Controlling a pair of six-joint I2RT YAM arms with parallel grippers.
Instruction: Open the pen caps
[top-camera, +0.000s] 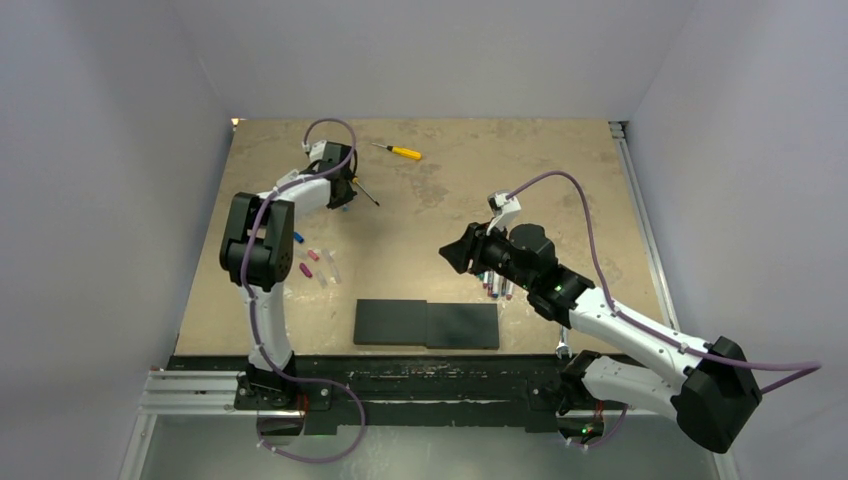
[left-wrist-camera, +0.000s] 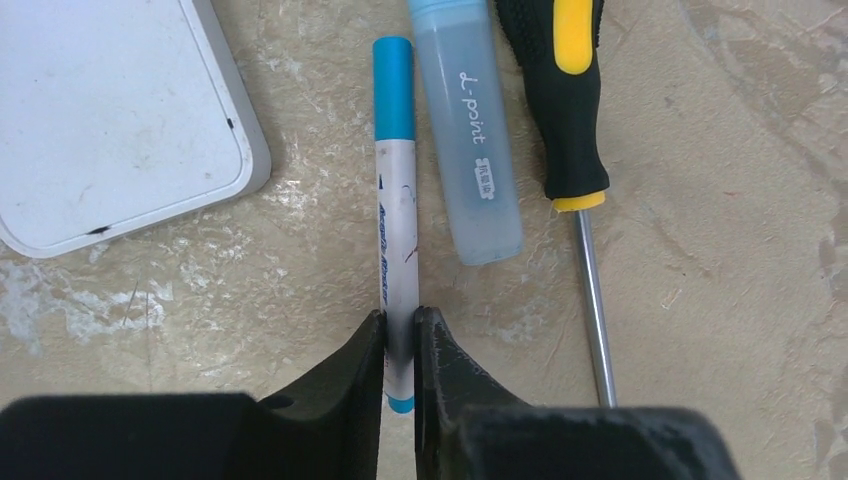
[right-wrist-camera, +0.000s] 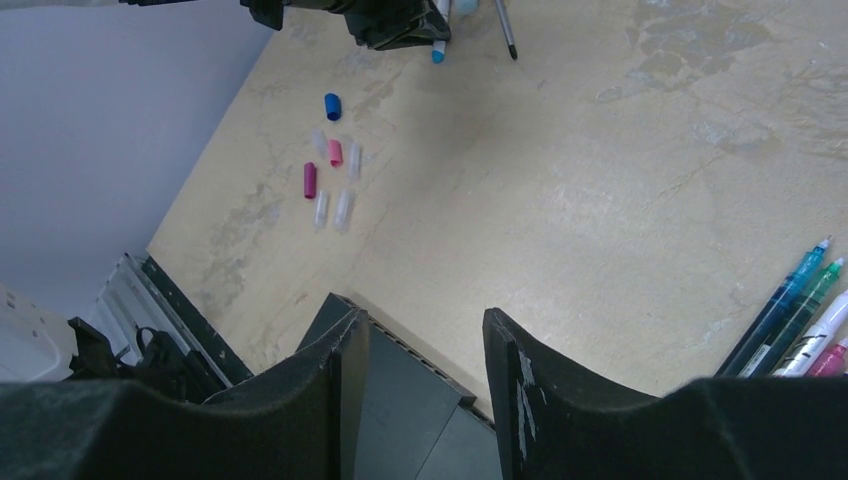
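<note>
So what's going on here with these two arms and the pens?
The left claw is shut on the white barrel of a marker pen, whose light blue cap is on. The right claw hangs open and empty. Several loose caps lie on the table, and more pens lie near that claw.

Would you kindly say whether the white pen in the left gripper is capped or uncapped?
Capped: the blue cap sits on the far end of the white pen, whose barrel the left gripper pinches.
</note>
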